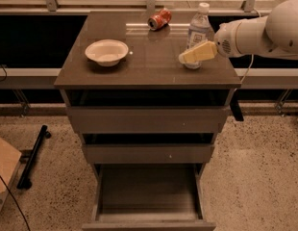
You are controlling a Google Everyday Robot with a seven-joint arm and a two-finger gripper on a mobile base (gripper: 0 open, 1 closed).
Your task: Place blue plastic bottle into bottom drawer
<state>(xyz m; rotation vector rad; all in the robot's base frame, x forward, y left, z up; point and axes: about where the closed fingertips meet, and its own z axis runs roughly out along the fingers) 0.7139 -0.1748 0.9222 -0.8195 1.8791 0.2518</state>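
White arm [264, 32] reaches in from right; hand [190, 57] at left end, angled slightly down.

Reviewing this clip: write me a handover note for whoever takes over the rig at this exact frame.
Gripper: on the right side of the cabinet top, against the lower part of the blue plastic bottle; a grasp is not confirmed.
Blue plastic bottle: upright, apparently resting on the cabinet top, near the right front.
Bottom drawer: pulled open, with nothing visible inside.
Done: drawer open, gripper at the bottle.
Left: secure the grasp, lift, lower the bottle into the bottom drawer, release.
Leave alone: white bowl at left, crushed red can at rear.
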